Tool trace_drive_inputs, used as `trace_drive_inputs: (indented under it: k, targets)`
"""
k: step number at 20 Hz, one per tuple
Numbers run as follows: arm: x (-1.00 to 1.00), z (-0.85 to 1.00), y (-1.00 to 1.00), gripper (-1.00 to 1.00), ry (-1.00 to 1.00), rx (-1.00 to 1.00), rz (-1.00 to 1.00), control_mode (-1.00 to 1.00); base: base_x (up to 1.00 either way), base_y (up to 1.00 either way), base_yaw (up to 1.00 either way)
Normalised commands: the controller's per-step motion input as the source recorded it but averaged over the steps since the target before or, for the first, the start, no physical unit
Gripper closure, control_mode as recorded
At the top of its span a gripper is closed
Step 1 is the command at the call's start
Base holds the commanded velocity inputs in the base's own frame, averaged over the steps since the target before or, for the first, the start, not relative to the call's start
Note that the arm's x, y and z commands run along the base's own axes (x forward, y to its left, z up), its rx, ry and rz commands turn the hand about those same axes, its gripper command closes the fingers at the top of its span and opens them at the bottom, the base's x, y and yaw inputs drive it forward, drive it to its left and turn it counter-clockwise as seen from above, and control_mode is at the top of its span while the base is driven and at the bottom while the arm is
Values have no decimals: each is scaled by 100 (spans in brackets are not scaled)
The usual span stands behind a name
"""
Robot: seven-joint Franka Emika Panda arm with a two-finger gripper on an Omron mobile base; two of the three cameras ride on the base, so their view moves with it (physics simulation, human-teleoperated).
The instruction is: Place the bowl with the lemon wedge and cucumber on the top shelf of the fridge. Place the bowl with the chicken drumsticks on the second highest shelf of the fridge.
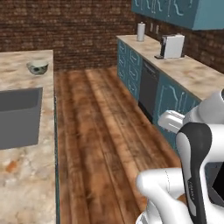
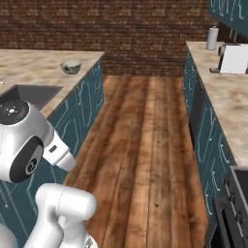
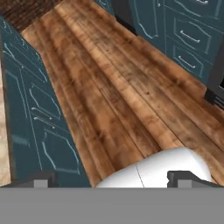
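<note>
1. A small patterned ceramic bowl (image 1: 38, 66) sits on the beige marbled counter (image 1: 26, 175), just beyond the grey sink (image 1: 17, 116).
2. Right of the sink runs the brown plank floor (image 3: 109, 87).
3. My fingers (image 3: 113, 180) hang spread apart over that floor, holding nothing.

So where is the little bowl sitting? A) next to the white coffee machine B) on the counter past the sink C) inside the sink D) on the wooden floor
B: the bowl sits on the marble counter just beyond the sink, across the floor from the white coffee machine.
</note>
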Motion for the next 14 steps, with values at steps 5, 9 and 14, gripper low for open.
trace_drive_inputs:
  k: [5, 9, 14]
  targets:
    - [0, 0, 0, -100, 0, 0, 0, 100, 100, 0, 5]
    - [0, 0, 0, -100, 0, 0, 0, 100, 100, -5, 1]
    - [0, 0, 0, -100, 0, 0, 0, 100, 100, 0, -1]
